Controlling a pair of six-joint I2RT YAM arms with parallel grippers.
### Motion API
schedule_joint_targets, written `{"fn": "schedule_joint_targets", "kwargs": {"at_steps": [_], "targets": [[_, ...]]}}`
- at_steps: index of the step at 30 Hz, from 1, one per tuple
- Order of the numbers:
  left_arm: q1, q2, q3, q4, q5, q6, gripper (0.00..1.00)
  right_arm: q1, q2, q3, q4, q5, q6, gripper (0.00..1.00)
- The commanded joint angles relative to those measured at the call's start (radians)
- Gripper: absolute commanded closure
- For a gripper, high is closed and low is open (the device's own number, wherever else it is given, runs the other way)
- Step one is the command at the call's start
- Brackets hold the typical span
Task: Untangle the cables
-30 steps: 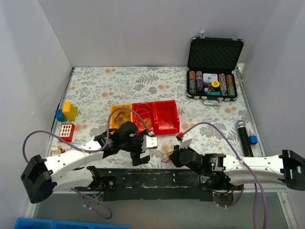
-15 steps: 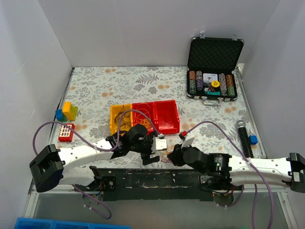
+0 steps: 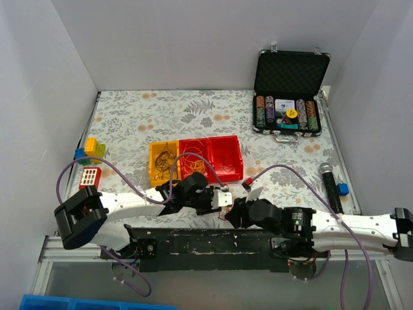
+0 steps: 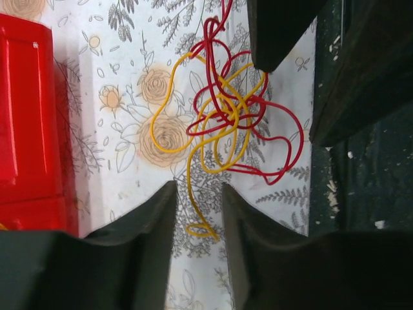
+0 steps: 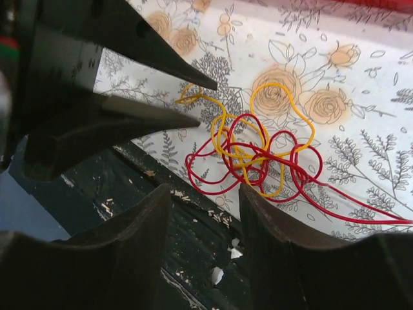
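- Cables point(image 4: 229, 123): red and yellow tangle is lying on floral table point(image 4: 122, 51), near its dark front edge.
- Left gripper point(image 4: 199, 188): fingers are standing partly apart, a yellow strand lying loose between them.
- Right gripper point(image 5: 205, 188): fingers are standing apart, holding nothing.

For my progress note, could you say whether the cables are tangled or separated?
Tangled: red and yellow cables interlace in one clump.
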Motion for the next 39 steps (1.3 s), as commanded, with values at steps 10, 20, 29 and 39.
{"fn": "schedule_joint_targets", "kwargs": {"at_steps": [10,20,29,39], "targets": [[-0.004,-0.109,-0.057,-0.029,-0.051,-0.005,0.95,0.007,0.051,-0.077,0.128,0.048,0.099,0.46],[0.055,-0.196,-0.105,-0.045,-0.048,-0.027,0.96,0.002,0.241,-0.054,0.298,-0.004,0.062,0.54],[0.066,-0.217,-0.128,-0.036,-0.039,-0.031,0.96,-0.002,0.347,0.012,0.361,-0.031,-0.009,0.53],[0.082,-0.228,-0.15,-0.036,-0.037,-0.033,0.95,-0.005,0.421,0.056,0.407,-0.067,-0.059,0.5]]}}
